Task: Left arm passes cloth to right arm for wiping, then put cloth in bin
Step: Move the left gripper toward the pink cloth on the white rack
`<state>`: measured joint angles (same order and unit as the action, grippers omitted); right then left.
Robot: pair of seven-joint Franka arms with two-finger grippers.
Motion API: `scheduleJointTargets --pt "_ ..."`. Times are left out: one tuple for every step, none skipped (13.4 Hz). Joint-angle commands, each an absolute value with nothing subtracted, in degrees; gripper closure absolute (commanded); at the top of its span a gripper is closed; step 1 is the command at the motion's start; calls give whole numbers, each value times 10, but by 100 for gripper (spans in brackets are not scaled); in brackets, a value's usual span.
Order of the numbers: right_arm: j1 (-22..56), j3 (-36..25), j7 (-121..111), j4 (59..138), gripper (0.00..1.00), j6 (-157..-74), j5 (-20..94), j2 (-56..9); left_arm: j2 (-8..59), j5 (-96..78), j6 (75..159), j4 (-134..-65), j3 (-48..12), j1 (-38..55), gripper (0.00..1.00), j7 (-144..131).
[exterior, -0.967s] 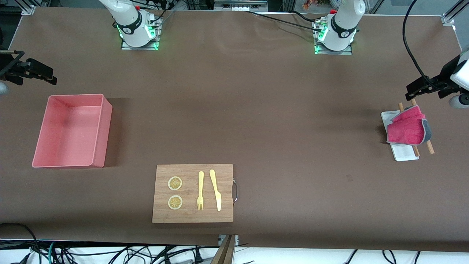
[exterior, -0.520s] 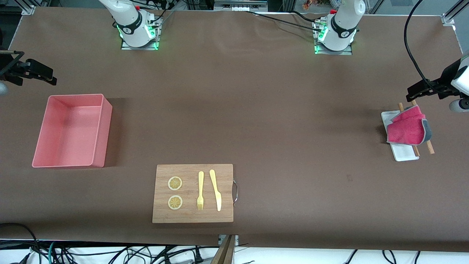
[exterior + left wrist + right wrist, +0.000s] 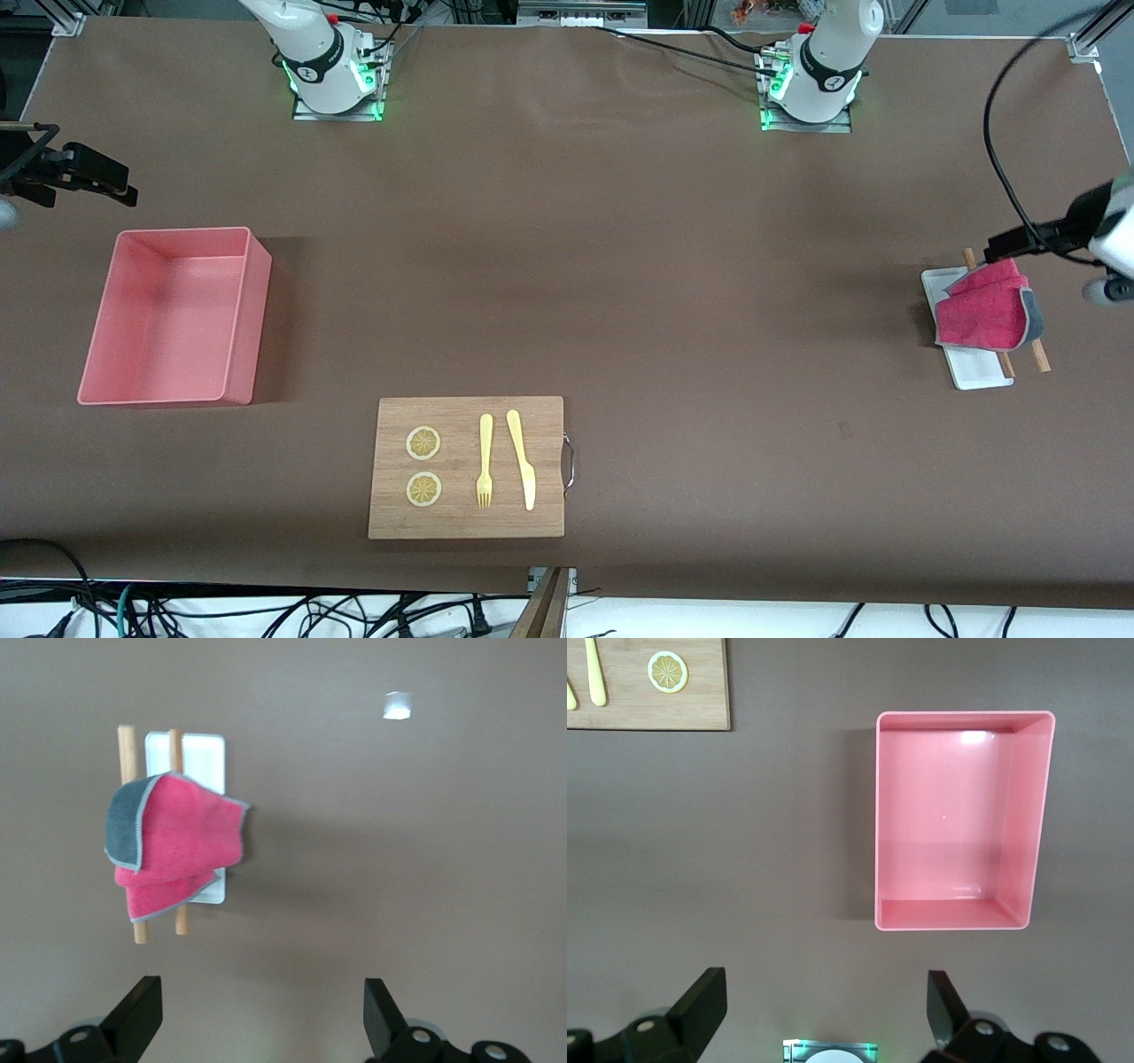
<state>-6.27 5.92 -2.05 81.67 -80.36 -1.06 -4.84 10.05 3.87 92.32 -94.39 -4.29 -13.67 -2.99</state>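
Lower now, my left gripper point(image 3: 997, 244) has dropped toward the small magenta-pink terry cloth point(image 3: 983, 312) since a second ago.
My right gripper point(image 3: 124, 192) waits, jaws wide, over bare table by the salmon-pink rectangular plastic bin point(image 3: 232, 312); the cloth lies draped over two wooden sticks point(image 3: 133, 837) on a small flat white tray point(image 3: 979, 368), my left fingers point(image 3: 137, 1014) spread apart.

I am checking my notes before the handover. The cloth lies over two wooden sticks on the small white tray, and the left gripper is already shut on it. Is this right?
Not quite. The cloth does lie over the two wooden sticks on the white tray, but the left gripper is open and holds nothing, not even the cloth; the left wrist view shows this.
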Motion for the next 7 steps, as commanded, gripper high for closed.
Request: scheduleJointTargets --pt "-66 62 -13 813 0 -805 -9 -48 179 75 942 -922 -46 -165 0 -12" --pt "-66 62 -13 813 0 -805 -9 -48 195 86 945 -921 -46 -171 0 -5" --pt "-66 62 -13 813 0 -805 -9 -48 209 99 948 -923 -46 -187 0 5" --pt "-66 62 -12 813 0 -806 -9 -48 228 107 949 -922 -46 -198 0 10" --pt "-65 62 -11 813 0 -807 -9 -49 241 123 950 -922 -46 -201 0 15" --pt "-65 62 -9 813 0 -807 -9 -49 253 142 952 -924 -46 -214 0 26" --pt "-65 62 -8 813 0 -807 -9 -50 260 145 954 -924 -46 -227 0 40"
